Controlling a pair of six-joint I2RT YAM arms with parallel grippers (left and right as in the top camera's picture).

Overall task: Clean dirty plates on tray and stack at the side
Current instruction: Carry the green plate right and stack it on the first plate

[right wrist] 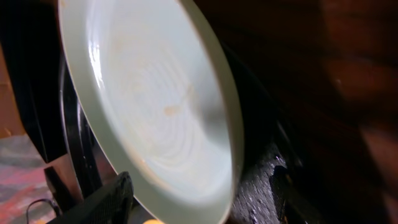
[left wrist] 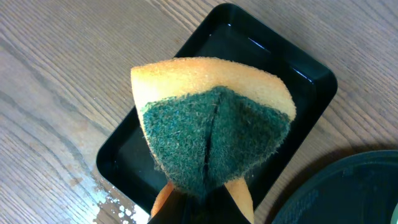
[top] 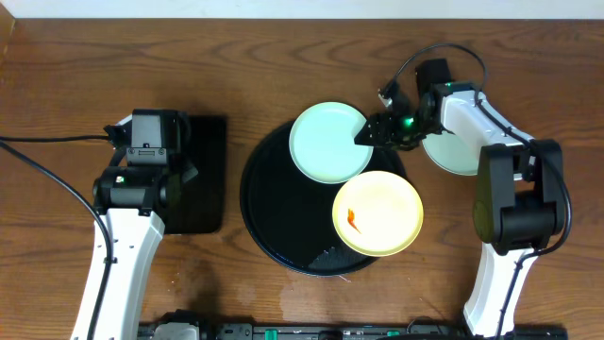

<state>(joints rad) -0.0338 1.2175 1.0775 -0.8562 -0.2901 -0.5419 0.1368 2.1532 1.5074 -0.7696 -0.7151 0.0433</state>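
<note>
Overhead, a pale mint-blue round plate point(top: 326, 146) lies on the upper part of the large round black tray point(top: 274, 227), its top edge reaching over the raised rim. Just beside it, lower right, a pale yellow round plate point(top: 387, 222) with a small orange smear point(top: 352, 220) near its left edge sits on the same tray and overhangs the rim to the right. A second mint-blue plate point(top: 451, 156) rests off the tray on the brown wood-grain tabletop point(top: 283, 57), partly hidden under the right arm. The right gripper point(top: 371, 130) is at the first mint plate's right edge. In the right wrist view its jaws stand wide, one on each side of the rim, and the plate face carries a faint tan mark. To the left, well apart from the round tray, a smaller rectangular black tray point(top: 209, 179) lies under the left arm. Above it the left gripper point(left wrist: 198, 202) pinches a yellow sponge with a green scouring face point(left wrist: 211, 124), folded between its closed jaws.
</note>
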